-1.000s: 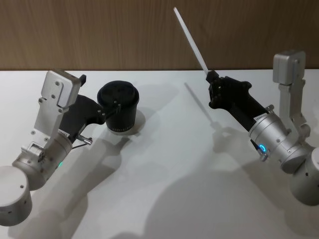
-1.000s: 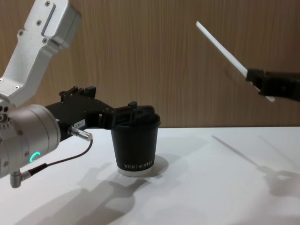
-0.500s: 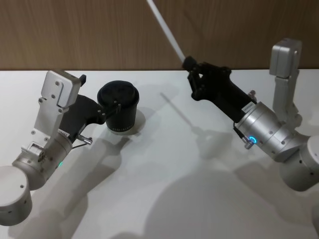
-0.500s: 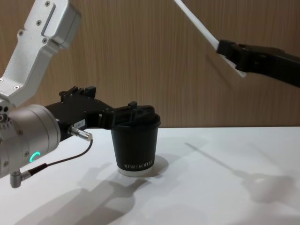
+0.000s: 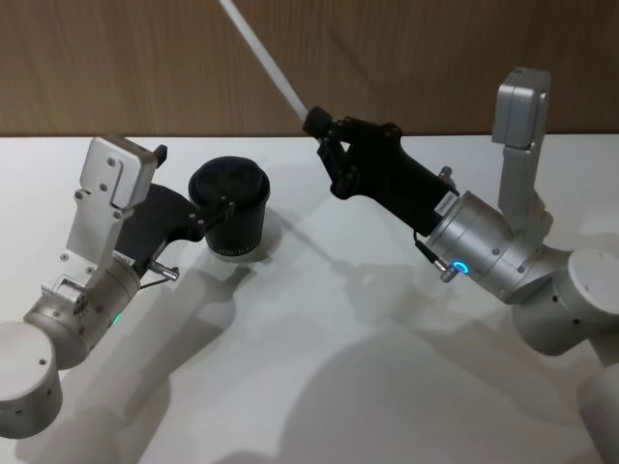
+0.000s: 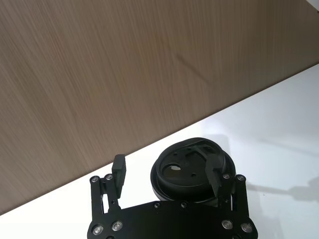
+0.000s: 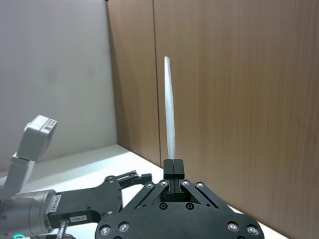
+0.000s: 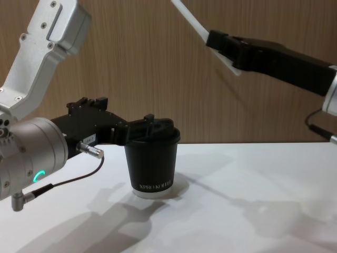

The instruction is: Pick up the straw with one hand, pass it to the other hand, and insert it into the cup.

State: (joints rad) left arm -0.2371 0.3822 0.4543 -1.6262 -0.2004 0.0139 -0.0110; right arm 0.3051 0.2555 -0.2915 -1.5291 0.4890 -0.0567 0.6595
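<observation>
My right gripper (image 5: 315, 122), pinching the white plastic straw (image 5: 261, 51), has moved left to upper centre over bare table (image 5: 338, 387); left gripper (image 6: 157, 159) spread at black lidded cup (image 5: 232, 230).

The straw (image 5: 266, 58) runs past the head view's top edge, so its upper end is cut off. A stretch of it is hidden inside the clamped right gripper (image 5: 316, 123). The left gripper (image 6: 162, 162) covers part of the lid of the cup (image 6: 187, 172).

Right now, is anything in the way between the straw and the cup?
Nothing stands on the table between the straw, held high in the right gripper, and the cup. But one finger of the open left gripper reaches over the lid.
</observation>
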